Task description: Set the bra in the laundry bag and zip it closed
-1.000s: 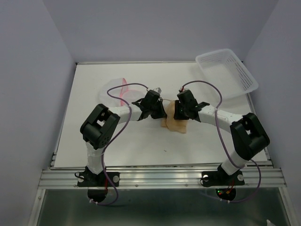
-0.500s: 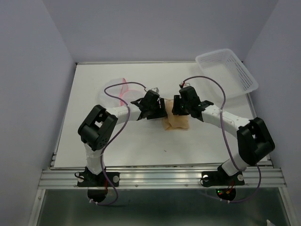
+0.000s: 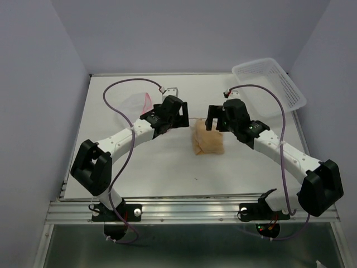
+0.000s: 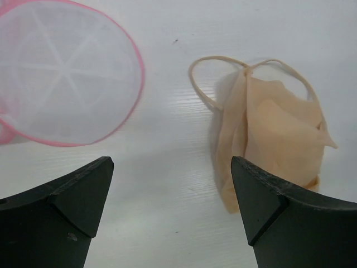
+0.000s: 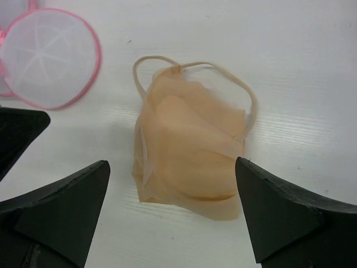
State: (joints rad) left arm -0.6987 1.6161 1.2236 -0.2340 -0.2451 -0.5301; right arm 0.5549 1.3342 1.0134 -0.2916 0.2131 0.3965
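On the white bench (image 3: 139, 167), the laundry bag (image 4: 61, 78) lay left of the folded bra (image 3: 207, 142). The left hand (image 4: 170, 167) and right hand (image 5: 171, 164) hovered wide open, empty. Pinching its bunched middle, straps gathered, seemed best.

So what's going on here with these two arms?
Two robot arms are meant to put a bra into a mesh laundry bag and zip it. Right now neither arm holds anything. The left pincer and right pincer both hang open over the table. The bra lies folded between them, and the bag lies apart on its left. The bra isn't in the bag yet.
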